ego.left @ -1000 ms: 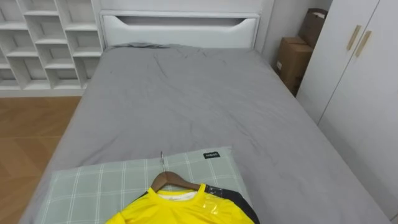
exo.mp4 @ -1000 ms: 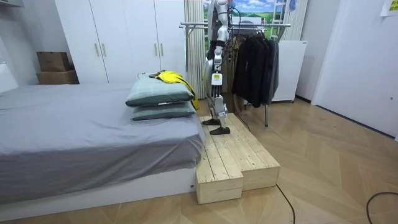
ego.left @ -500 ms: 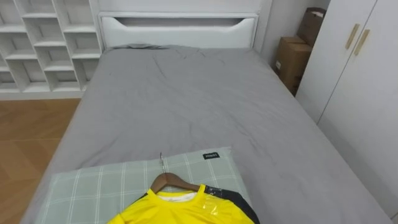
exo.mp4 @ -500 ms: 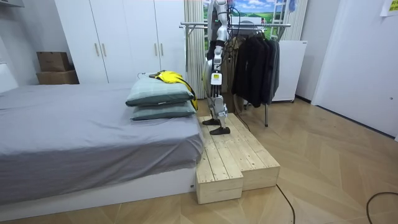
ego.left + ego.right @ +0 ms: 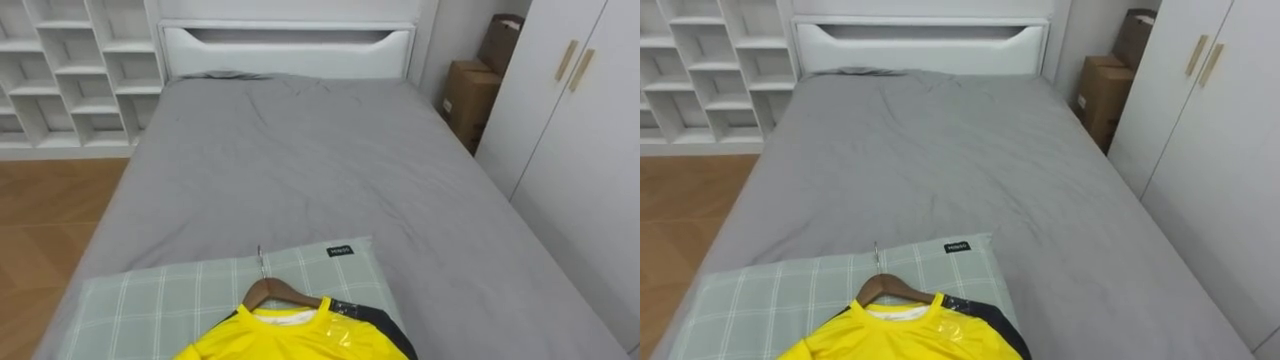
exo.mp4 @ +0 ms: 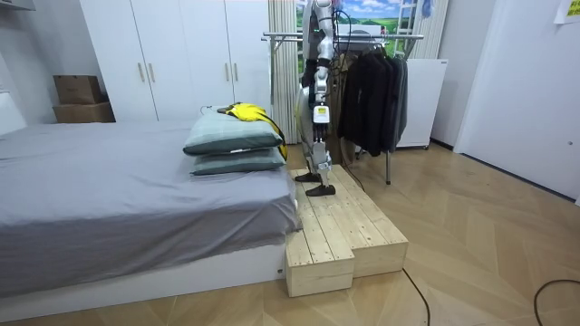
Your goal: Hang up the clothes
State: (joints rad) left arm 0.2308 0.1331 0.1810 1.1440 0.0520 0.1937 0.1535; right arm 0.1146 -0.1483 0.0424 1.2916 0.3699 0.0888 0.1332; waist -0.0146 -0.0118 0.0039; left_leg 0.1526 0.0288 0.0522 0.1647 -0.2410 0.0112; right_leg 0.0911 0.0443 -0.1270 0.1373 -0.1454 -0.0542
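Left eye view, bottom centre: the yellow shirt (image 5: 290, 335) on its hanger (image 5: 285, 292) lies on the pillow (image 5: 150, 300), not yet on the rack (image 6: 362, 37); the left hand holds nothing.

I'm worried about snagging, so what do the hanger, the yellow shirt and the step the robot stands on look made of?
Hanger: brown wood with a slight sheen, probably varnished; its hook looks like thin metal wire. Yellow shirt: smooth, likely synthetic sports fabric, with dark panels at the side. Step: pale, seemingly unfinished wooden planks, with seams between the boards visible.
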